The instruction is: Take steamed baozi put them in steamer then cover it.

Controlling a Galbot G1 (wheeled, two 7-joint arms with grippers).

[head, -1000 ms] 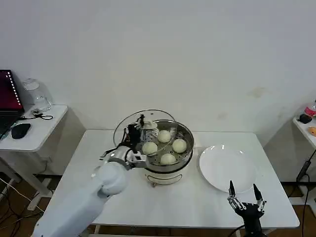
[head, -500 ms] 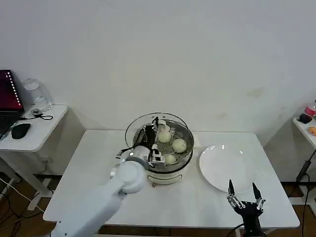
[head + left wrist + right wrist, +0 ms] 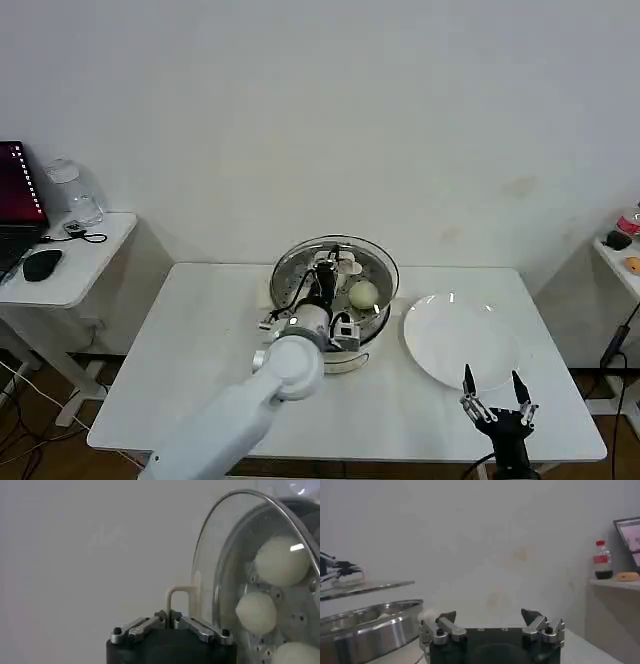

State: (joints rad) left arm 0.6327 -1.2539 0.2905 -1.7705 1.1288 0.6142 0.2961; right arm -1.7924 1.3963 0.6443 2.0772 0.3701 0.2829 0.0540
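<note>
No brand, label or legible writing shows on any of the task's things. The steamer (image 3: 345,335) is a round, shiny stainless-steel pot on a white base, standing near the middle of the white table (image 3: 200,330), and its perforated tray is visible through the glass. The cover (image 3: 335,268) is a clear glass lid with a metal rim and a cream rectangular handle (image 3: 177,600); it is held just above the pot's mouth, with a gap between its rim and the pot. In the left wrist view three cream-white, smooth steamed baozi (image 3: 281,560) can be counted behind the glass; in the head view one of them shows plainly and the arm hides the rest. The left gripper (image 3: 170,617) reaches over the pot from the table's front, its two fingers pinched together on the handle's cream loop. One flat white plate (image 3: 462,342) lies just to the right of the steamer with nothing on it. The right gripper (image 3: 495,392) hangs at the front right edge of the table, its two fingers spread wide apart and holding nothing. In the right wrist view the steel rim of the pot and the lid's edge above it appear off to one side.
</note>
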